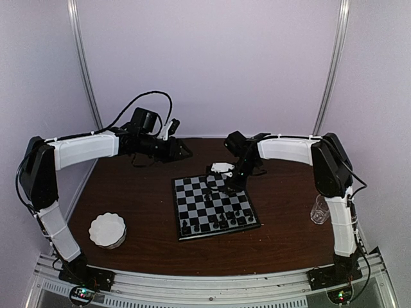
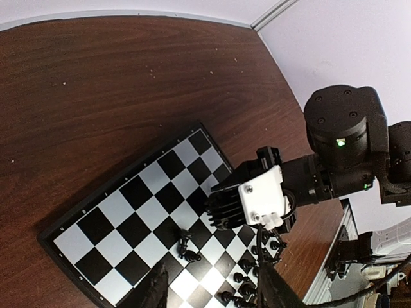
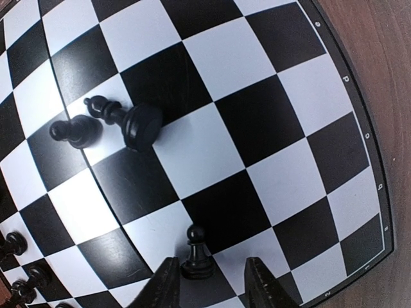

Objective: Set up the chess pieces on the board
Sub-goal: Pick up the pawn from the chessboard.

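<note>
We see the board (image 1: 190,205) mid-table, black pieces (image 1: 221,222) mostly along its near edge, our right gripper (image 3: 212,279) fingers apart either side of a standing pawn (image 3: 196,253), left gripper (image 2: 212,282) spread wide, holding nothing.

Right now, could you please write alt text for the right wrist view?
The right gripper hangs open over the board, its fingers flanking an upright black pawn. Farther off, a larger black piece lies tipped over beside another standing pawn.
</note>
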Motion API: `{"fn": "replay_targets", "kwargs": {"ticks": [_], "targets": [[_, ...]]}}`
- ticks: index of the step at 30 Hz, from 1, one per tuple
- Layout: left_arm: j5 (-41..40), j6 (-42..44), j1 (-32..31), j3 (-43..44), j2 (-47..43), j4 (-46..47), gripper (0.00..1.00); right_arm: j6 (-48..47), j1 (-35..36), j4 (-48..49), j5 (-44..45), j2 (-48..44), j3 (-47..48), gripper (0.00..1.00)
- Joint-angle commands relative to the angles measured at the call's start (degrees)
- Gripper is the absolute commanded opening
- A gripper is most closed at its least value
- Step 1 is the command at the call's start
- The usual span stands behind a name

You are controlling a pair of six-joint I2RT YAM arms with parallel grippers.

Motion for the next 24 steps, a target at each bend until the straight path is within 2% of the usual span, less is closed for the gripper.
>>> {"fn": "replay_targets", "kwargs": {"ticks": [1,6,12,19,24], "targets": [[0.67,0.98,0.13,1.72,0.48,0.64,0.48,0.50,0.21,-0.34,-2.11,0.99,1.60,0.32],[0.84,0.89,0.13,1.63,0.50,0.60,0.48,0.55,0.30,-0.79,-3.03,1.02,1.37,0.18],[1.17,0.55,0.07,1.46,0.57,1.07,0.48,1.26,0.38,-0.61,-3.28,1.20,0.77,0.12],[2.73,0.15,-0.68,1.08,0.96,2.64,0.48,2.57,0.38,-0.51,-4.02,-3.91,-1.32,0.10],[8.26,-5.07,-2.00,-1.66,1.90,10.91,0.49,5.45,0.37,0.68,-8.10,-11.51,-4.89,0.10]]}}
